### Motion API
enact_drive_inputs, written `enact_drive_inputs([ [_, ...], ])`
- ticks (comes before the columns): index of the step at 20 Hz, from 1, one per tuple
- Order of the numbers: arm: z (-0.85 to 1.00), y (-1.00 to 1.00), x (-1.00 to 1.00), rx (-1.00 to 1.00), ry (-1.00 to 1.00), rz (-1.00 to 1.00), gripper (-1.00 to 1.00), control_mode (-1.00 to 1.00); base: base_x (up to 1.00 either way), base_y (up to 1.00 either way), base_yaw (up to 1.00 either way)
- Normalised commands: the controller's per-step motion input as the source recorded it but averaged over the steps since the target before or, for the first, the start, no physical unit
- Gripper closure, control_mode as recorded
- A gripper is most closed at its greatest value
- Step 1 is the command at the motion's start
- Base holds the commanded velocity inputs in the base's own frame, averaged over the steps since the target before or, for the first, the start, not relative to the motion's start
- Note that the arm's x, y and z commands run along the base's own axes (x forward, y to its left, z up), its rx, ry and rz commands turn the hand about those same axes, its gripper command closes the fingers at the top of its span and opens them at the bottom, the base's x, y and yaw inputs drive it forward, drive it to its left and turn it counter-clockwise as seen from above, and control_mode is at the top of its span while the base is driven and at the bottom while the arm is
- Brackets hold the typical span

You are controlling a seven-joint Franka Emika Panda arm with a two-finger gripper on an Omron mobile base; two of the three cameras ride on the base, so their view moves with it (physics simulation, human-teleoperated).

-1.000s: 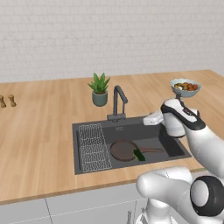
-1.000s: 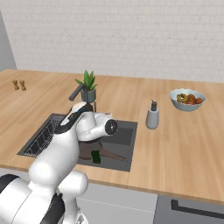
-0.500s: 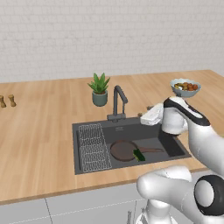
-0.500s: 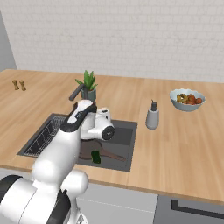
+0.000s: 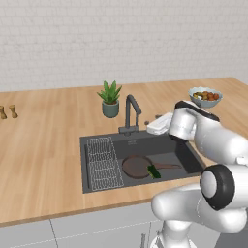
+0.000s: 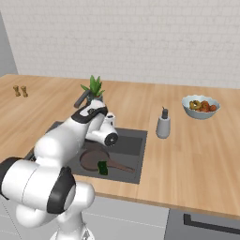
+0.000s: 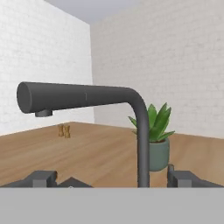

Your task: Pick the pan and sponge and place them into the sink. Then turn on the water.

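The pan point(image 5: 137, 166) and the sponge point(image 5: 154, 171) both lie in the sink point(image 5: 92, 145), below and in front of the gripper point(image 5: 154, 127), with the sponge resting at the pan's rim where the handle starts. That leaves the water, and no stream falls from the faucet point(image 5: 130, 112) spout yet.

The gripper hangs just beside the faucet base, level with its lower stem, and its jaws stand wide apart with nothing between them. In the hand view the stem point(image 7: 142, 144) rises straight ahead between the two fingertips point(image 7: 40, 178), the spout arches off to one side, and the plant point(image 7: 157, 131) sits just behind.

Risks as I judge them from here:

- The lever or knob that starts the water is hard to make out in these pictures. If the gripper pushes at the stem instead of the control, the faucet may only swivel and no water will come
- An off-centre push could swing the spout away from the basin, so any stream would land on the counter point(image 5: 48, 145)
- The plant stands close behind the faucet; overshooting past the stem could knock the pot over
- With the jaws this wide, one fingertip might catch the stem and the hand might jam before it reaches the control
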Motion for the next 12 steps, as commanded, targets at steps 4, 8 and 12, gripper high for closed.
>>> enact_drive_inputs([
  [4,0.0,0.0,0.21,0.0,-0.04,0.0,-1.0,-1.0,0.0,0.0,0.0],
  [8,-0.02,-0.02,0.25,0.0,0.0,0.0,-1.0,-1.0,0.0,0.0,0.0],
  [12,-0.08,-0.04,0.15,0.0,0.0,0.0,-1.0,-1.0,0.0,0.0,0.0],
])
